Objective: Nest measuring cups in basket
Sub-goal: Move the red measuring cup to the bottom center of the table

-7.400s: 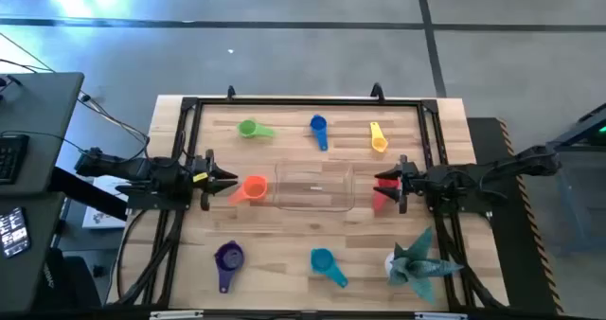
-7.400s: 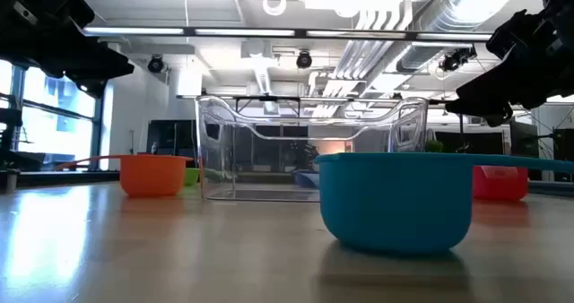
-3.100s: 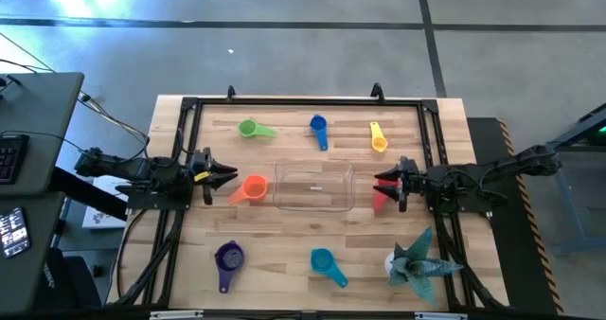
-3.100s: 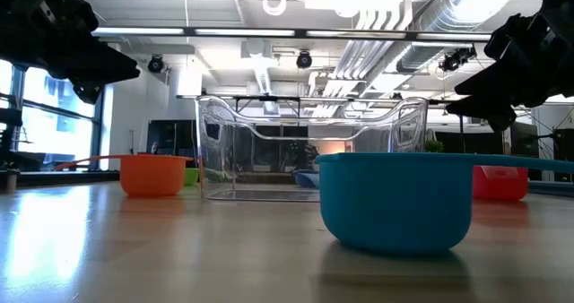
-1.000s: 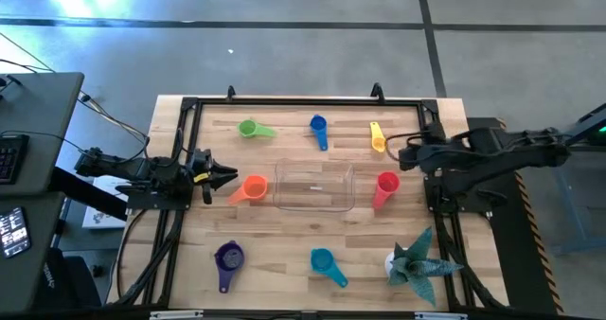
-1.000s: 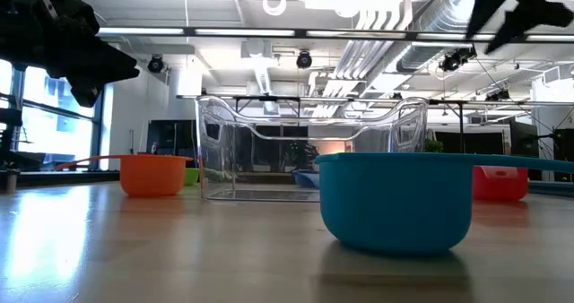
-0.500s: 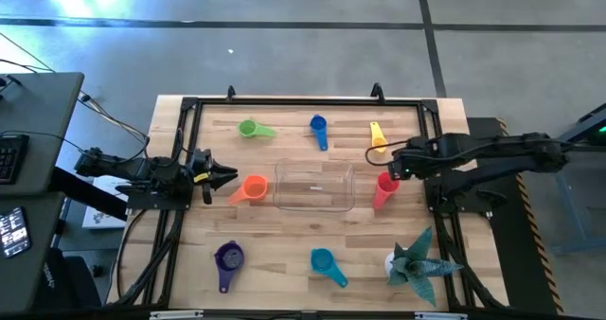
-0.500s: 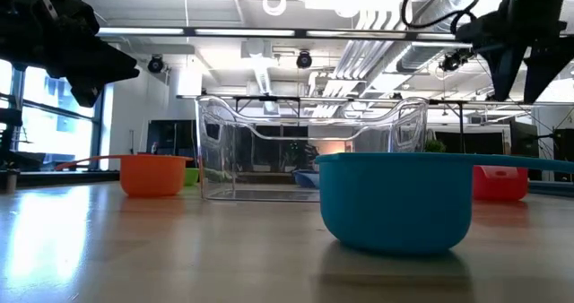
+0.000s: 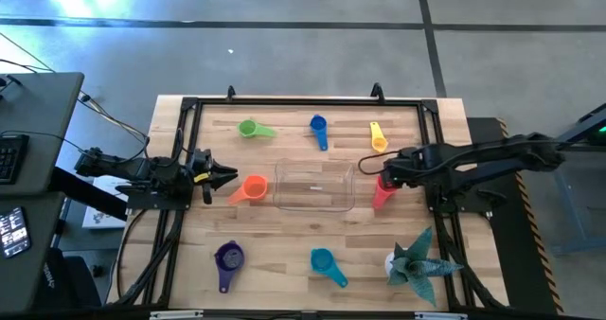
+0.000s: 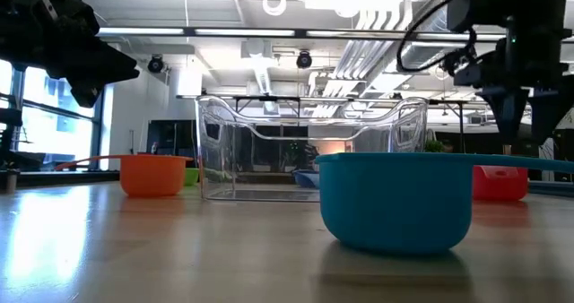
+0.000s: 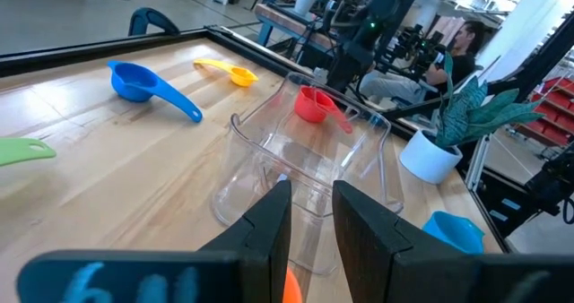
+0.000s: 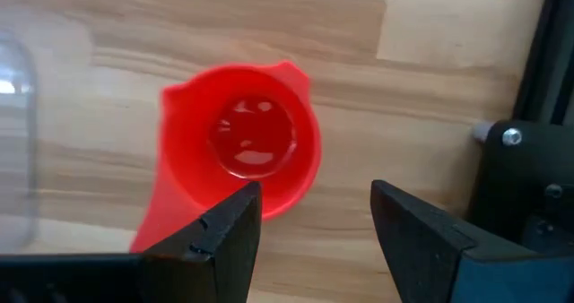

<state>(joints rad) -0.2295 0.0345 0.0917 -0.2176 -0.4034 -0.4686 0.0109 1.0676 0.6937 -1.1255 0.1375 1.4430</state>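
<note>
The clear basket (image 9: 314, 186) stands mid-table. The measuring cups lie around it: green (image 9: 248, 128), blue (image 9: 318, 126) and yellow (image 9: 378, 137) at the far side, orange (image 9: 254, 187) at its left, red (image 9: 383, 191) at its right, purple (image 9: 228, 258) and teal (image 9: 324, 261) at the near side. My right gripper (image 12: 314, 222) is open and points down over the red cup (image 12: 242, 146), above it in the low view (image 10: 518, 119). My left gripper (image 9: 225, 176) waits left of the orange cup, fingers a narrow gap apart (image 11: 312, 213).
A spiky green plant in a white pot stands near the table's near right corner. A black frame (image 9: 303, 100) runs around the table top. In the low view the teal cup (image 10: 395, 200) fills the foreground. A person sits beyond the table (image 11: 462, 38).
My right gripper has moved from beside the yellow cup toward the table's left and near edge and down, coming over the red cup with its fingers pointing down. No cup has moved.
</note>
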